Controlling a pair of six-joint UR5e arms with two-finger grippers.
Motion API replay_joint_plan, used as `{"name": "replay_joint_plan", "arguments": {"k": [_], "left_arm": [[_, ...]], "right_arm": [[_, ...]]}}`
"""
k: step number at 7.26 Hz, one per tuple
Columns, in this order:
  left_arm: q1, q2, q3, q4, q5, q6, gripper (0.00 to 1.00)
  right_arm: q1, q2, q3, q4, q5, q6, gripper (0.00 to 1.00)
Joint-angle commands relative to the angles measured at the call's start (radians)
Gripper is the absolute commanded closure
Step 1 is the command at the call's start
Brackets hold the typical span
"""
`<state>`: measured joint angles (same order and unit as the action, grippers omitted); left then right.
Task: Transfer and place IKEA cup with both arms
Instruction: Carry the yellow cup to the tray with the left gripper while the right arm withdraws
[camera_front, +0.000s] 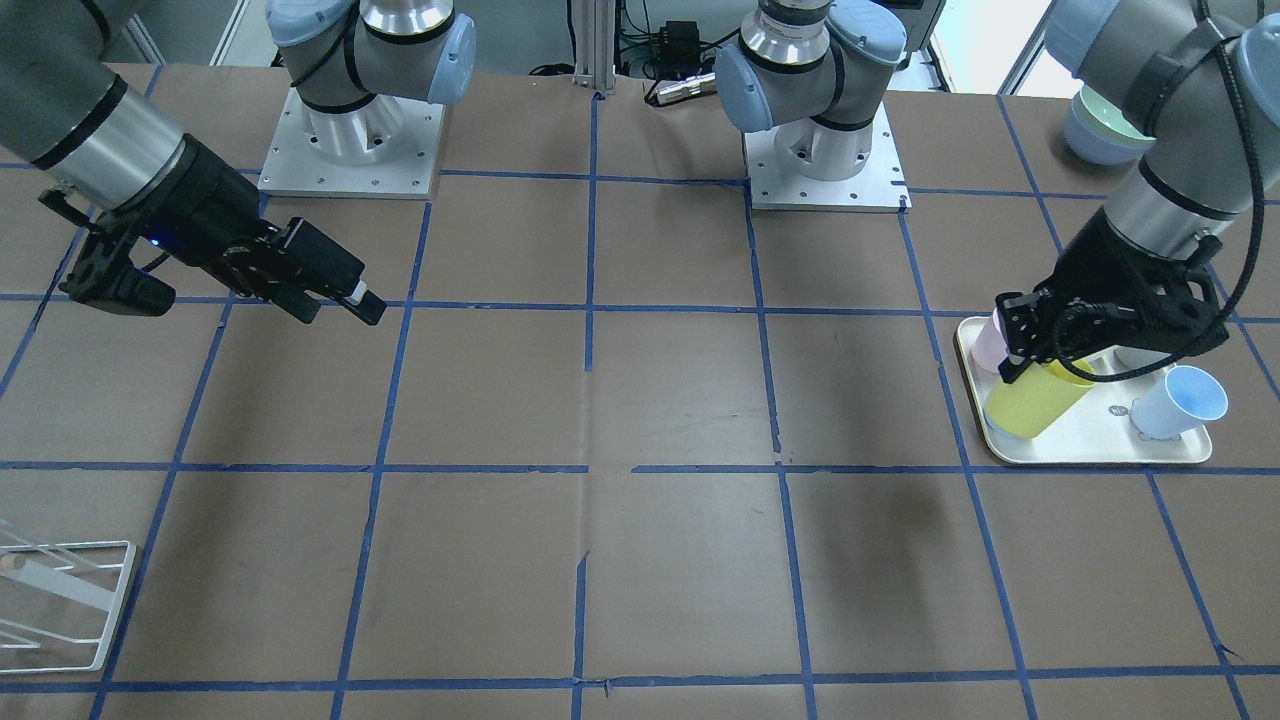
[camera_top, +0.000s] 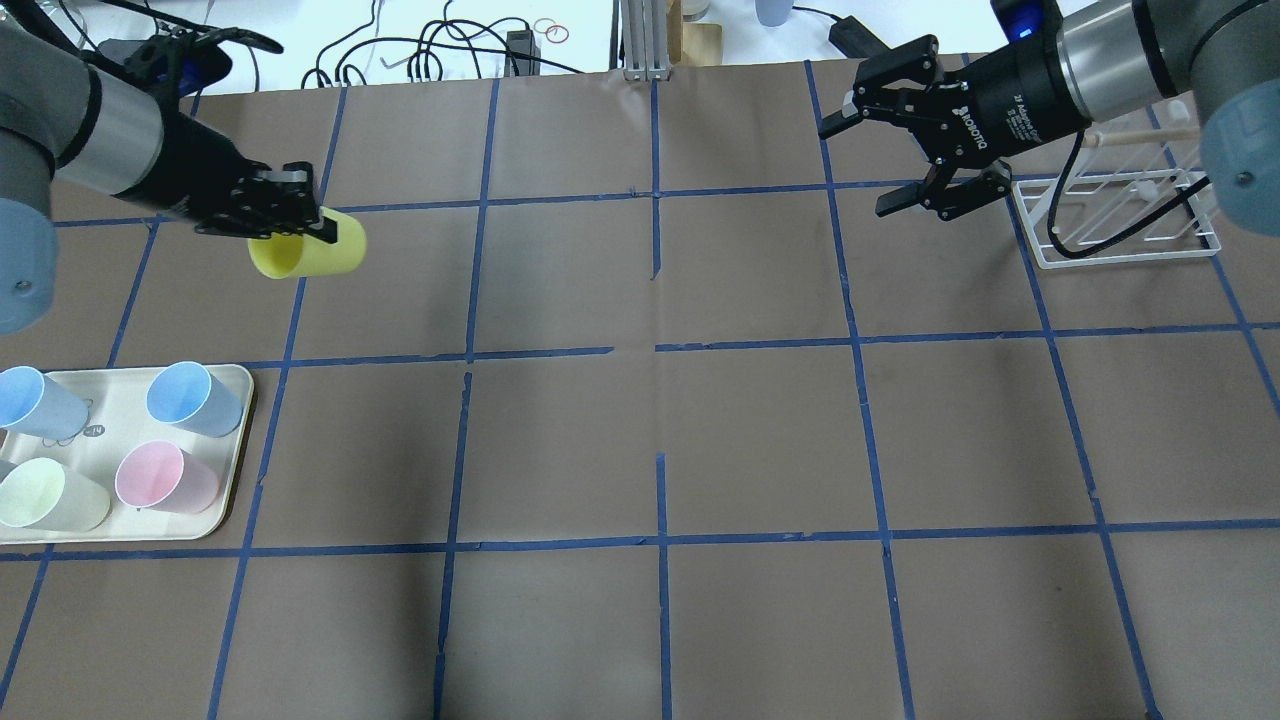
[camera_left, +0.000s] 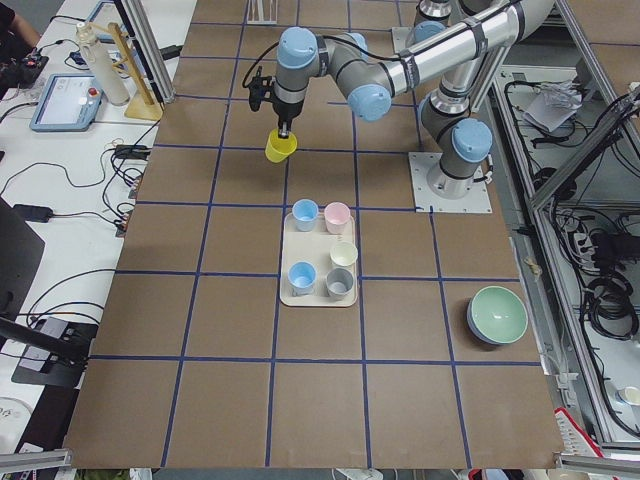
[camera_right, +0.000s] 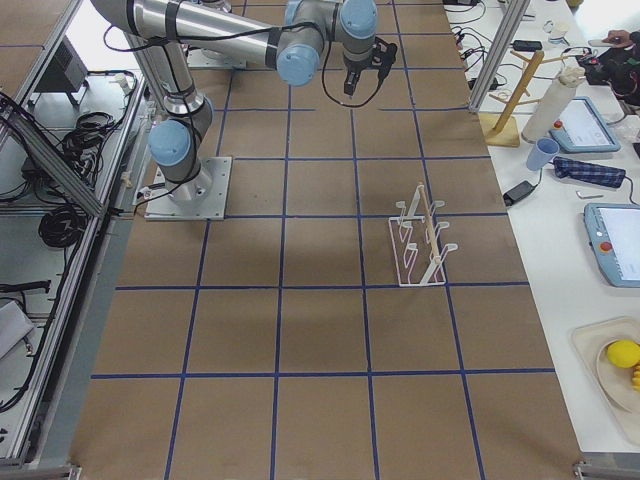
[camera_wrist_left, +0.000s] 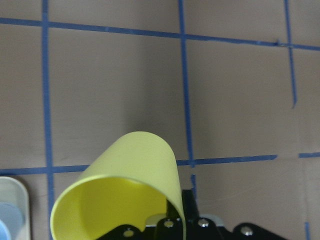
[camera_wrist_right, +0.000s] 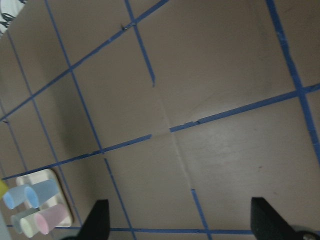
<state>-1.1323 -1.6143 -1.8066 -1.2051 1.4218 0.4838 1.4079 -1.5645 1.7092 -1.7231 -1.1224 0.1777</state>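
The bright yellow IKEA cup hangs tilted in the air, held by its rim in my shut left gripper. It is past the tray, toward the table's far side. It also shows in the front-facing view, the left side view and the left wrist view, where its open mouth faces the camera. My right gripper is open and empty, held above the table at the far right, near the rack. It shows in the front-facing view too.
A cream tray at the near left holds two light blue cups, a pink cup and a pale cream cup. A white wire rack stands at the far right. Stacked bowls sit beside the left arm's base.
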Motion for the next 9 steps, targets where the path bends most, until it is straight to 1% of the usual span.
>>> {"name": "replay_joint_plan", "arguments": {"k": [1, 2, 3, 4, 6, 8, 9], "left_arm": [[0.104, -0.062, -0.013, 0.028, 0.115, 0.088, 1.0], [0.147, -0.087, 0.002, 0.057, 0.141, 0.16, 1.0], [0.182, -0.119, -0.002, 0.108, 0.182, 0.177, 1.0], [0.209, -0.146, -0.002, 0.11, 0.199, 0.177, 1.0], [0.22, -0.205, 0.0, 0.114, 0.226, 0.176, 1.0], [0.22, -0.242, -0.017, 0.105, 0.288, 0.177, 1.0], [0.22, -0.251, -0.016, 0.105, 0.287, 0.177, 1.0]], "right_arm": [[0.107, -0.014, -0.049, 0.067, -0.343, 0.009, 0.0], [0.12, -0.017, -0.092, 0.126, -0.4, 0.008, 0.0], [0.12, -0.038, -0.146, 0.213, -0.419, 0.012, 0.0], [0.122, -0.069, -0.158, 0.252, -0.444, 0.032, 0.0], [0.134, -0.089, -0.108, 0.266, -0.462, 0.046, 0.0], [0.137, -0.092, -0.093, 0.249, -0.459, 0.033, 0.0], [0.137, -0.091, -0.094, 0.252, -0.456, 0.029, 0.0]]}}
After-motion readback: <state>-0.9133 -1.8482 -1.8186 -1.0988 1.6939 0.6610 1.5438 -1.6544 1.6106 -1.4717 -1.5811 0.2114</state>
